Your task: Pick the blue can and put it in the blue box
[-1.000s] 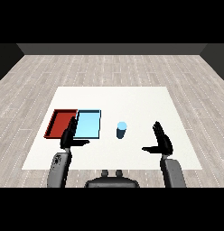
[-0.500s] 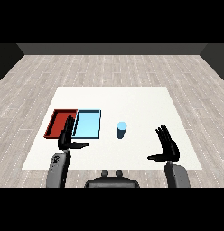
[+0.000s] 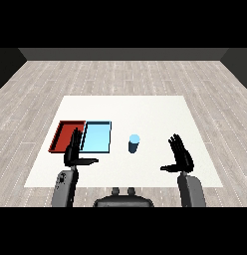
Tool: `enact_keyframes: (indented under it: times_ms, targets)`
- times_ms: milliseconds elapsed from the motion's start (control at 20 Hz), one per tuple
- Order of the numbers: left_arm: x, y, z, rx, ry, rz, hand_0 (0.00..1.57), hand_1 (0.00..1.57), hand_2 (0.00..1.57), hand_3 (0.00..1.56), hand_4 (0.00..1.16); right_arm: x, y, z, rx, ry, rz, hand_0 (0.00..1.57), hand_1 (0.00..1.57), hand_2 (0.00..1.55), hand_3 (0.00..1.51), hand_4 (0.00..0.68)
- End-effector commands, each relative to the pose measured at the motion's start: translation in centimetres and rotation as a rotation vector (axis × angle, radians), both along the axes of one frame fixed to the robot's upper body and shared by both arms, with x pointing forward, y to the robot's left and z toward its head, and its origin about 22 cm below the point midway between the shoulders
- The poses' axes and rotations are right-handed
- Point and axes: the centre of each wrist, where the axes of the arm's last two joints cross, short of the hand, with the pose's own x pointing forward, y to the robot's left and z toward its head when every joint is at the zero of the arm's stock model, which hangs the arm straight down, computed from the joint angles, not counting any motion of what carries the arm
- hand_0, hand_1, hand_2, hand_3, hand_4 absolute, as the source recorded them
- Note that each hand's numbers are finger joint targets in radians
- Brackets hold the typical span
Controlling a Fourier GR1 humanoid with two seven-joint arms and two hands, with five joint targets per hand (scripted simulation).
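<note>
Right now: reach for the blue can [image 3: 134, 143] with the right hand [image 3: 181, 155], nothing held so far.

Upright on the white table [image 3: 145, 107], the can stands just right of the light blue tray [image 3: 97, 137] and apart from it, with the red tray [image 3: 64, 135] touching that tray's left side. The right hand hovers right of the can and nearer the robot, fingers straight and spread, thumb pointing inward, holding nothing. The left hand [image 3: 74, 153] is likewise open, fingers raised in front of the seam between the two trays. To do this step well, I judge the right hand should travel left and forward with the palm facing the can, thumb and fingers kept wide until they stand either side of it, then curl round its middle rather than its top, so it is not tipped toward the tray. The left hand is best kept where it is, away from the drop path.
</note>
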Motion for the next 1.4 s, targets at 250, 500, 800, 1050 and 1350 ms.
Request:
enact_keyframes:
  times_ms: [250, 500, 800, 1050, 1350]
  targets:
    - [-0.6, 0.4, 0.9, -0.011, -0.018, 0.005, 0.00, 0.00, 0.00, 0.00, 0.00, 3.3, 4.3, -2.4, 0.074, 0.056, -0.003, 0.00, 0.00, 0.00, 0.00, 0.000]
    - [-1.2, 3.0, 0.4, 0.013, -0.007, 0.026, 0.00, 0.00, 0.00, 0.00, 0.00, 5.1, 5.1, -0.8, 0.084, 0.117, 0.005, 0.00, 0.00, 0.00, 0.00, 0.000]
    - [-1.2, 0.0, 0.8, -0.005, -0.024, 0.016, 0.00, 0.00, 0.00, 0.00, 0.00, 6.5, 7.8, -2.7, 0.084, 0.122, 0.005, 0.00, 0.00, 0.00, 0.00, 0.000]
    - [-1.3, 1.4, -0.7, -0.006, -0.005, -0.001, 0.00, 0.00, 0.00, 0.00, 0.00, 7.9, 10.1, -4.3, 0.083, 0.133, -0.002, 0.00, 0.00, 0.00, 0.00, 0.000]
    - [-1.6, 1.8, -0.3, 0.001, -0.001, 0.009, 0.00, 0.00, 0.00, 0.00, 0.00, 7.3, 8.9, -5.7, 0.135, 0.169, 0.034, 0.00, 0.00, 0.00, 0.00, 0.000]
